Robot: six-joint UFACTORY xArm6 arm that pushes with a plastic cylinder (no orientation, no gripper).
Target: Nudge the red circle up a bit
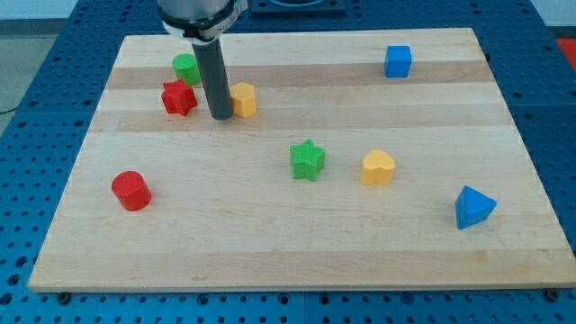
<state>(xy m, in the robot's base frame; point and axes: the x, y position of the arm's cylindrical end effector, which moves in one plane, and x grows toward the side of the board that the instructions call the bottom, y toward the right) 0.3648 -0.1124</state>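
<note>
The red circle (131, 190) lies at the view's lower left of the wooden board (297, 243). My tip (220, 117) stands far from it, up and to the right, between a red star (178, 98) on its left and a yellow block (244, 99) just to its right, nearly touching the yellow one. A green round block (186, 67) lies above the red star.
A green star (308, 160) and a yellow heart (378, 167) lie near the board's middle. A blue cube (398, 61) is at the view's upper right and a blue triangle (473, 207) at the lower right.
</note>
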